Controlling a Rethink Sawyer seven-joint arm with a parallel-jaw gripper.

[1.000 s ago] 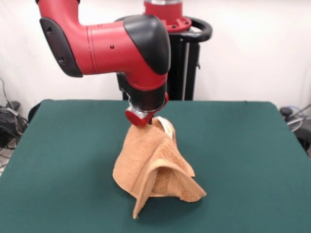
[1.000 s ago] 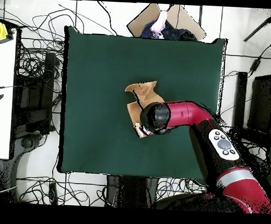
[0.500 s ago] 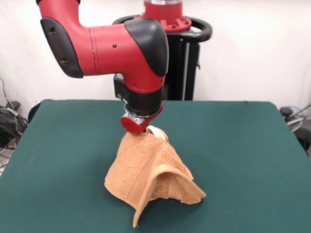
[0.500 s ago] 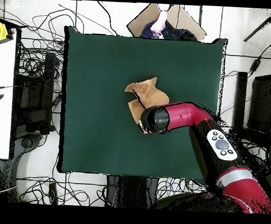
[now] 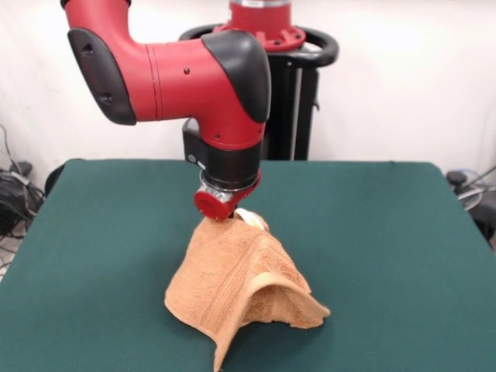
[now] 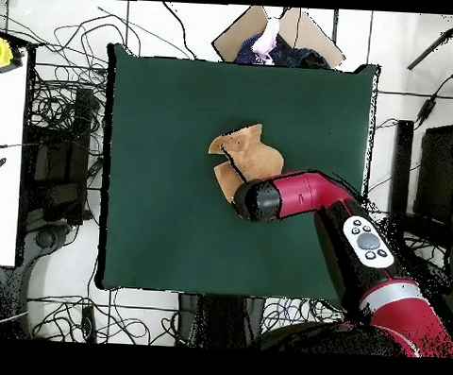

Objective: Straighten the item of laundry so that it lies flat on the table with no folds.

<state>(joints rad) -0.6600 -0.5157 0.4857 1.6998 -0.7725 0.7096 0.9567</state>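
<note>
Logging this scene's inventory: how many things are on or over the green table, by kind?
Orange-tan terry towel, peaked up in folds: 1
Dark green felt-topped table: 1
Red and black robot arm over the towel: 1
Total: 3

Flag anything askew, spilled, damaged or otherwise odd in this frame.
The orange-tan terry towel is not flat: it stands in a tented peak under the arm's gripper, with a raised fold and a corner trailing toward the front of the dark green felt table. Nothing looks spilled or damaged.
</note>
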